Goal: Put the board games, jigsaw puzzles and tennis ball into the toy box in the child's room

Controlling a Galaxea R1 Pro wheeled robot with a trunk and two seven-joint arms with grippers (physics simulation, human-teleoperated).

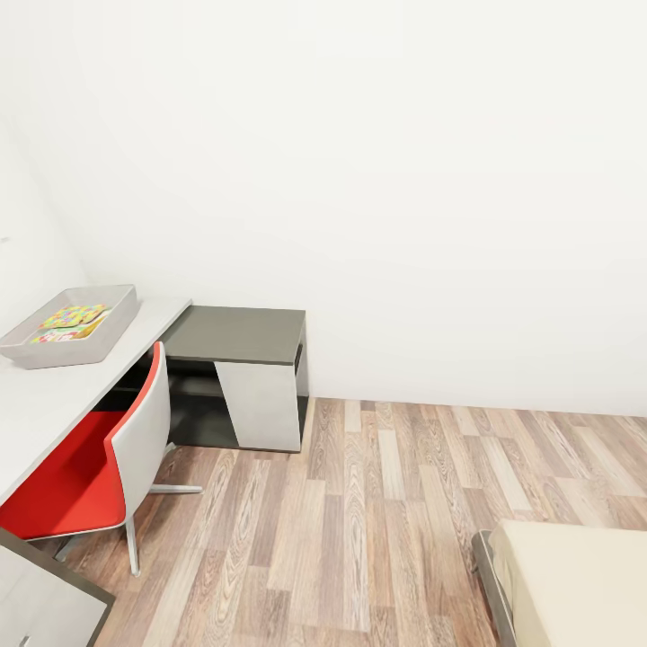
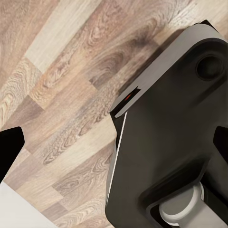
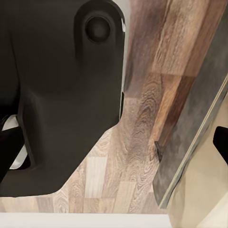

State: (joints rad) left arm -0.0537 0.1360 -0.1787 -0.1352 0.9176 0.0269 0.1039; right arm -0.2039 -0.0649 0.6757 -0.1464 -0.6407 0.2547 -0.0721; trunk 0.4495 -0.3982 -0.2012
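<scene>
The grey toy box point(image 1: 115, 325) stands on the white table point(image 1: 54, 400) at the left of the head view. Colourful flat toys point(image 1: 72, 317) lie inside it; which ones they are is too small to tell. A corner of the beige bed point(image 1: 575, 584) shows at the lower right, bare where I can see it. In the left wrist view my left gripper point(image 2: 114, 145) hangs open over the wooden floor and the robot's dark base point(image 2: 166, 142). In the right wrist view my right gripper point(image 3: 114, 142) is open too, with nothing between its fingers, near the bed's edge point(image 3: 199, 190).
A red and white chair point(image 1: 99, 458) is tucked under the table. A dark low cabinet point(image 1: 243, 359) adjoins the table's far end against the white wall. Wooden floor point(image 1: 377, 521) stretches between the chair and the bed. A grey drawer unit's corner point(image 1: 45, 593) sits at the lower left.
</scene>
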